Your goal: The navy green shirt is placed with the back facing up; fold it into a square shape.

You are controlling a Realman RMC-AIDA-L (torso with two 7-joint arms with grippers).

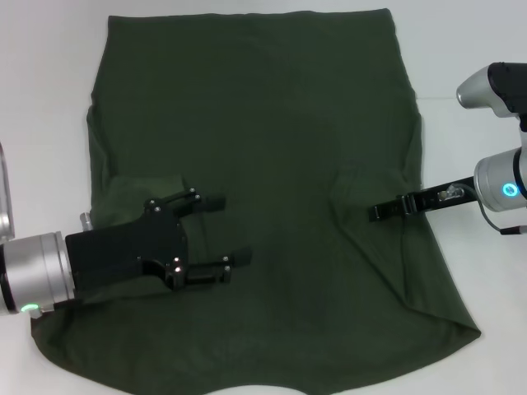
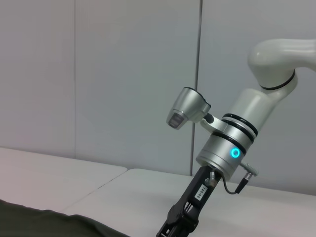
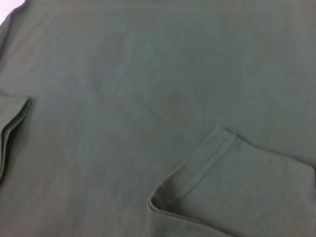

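Olive-green cotton covers most of the white worktop (image 1: 49,99): the navy green shirt (image 1: 263,148) lies flat with its plain side up, both side portions turned inward over the body. The folded-in sleeve on the robot's right ends in a stitched hem (image 3: 207,158), seen close in the right wrist view, resting on the shirt's middle. The left claw (image 1: 230,230) sits over the shirt's left part, near the folded-in left sleeve, its two black fingers (image 1: 210,201) spread apart with nothing between them. The right claw (image 1: 383,211) reaches in from the right edge, low over the fold line on that side; how far its fingers are open, and whether any fabric is pinched, cannot be told. The left wrist view shows the right arm (image 2: 232,143) above the worktop, with a strip of the shirt in its corner.
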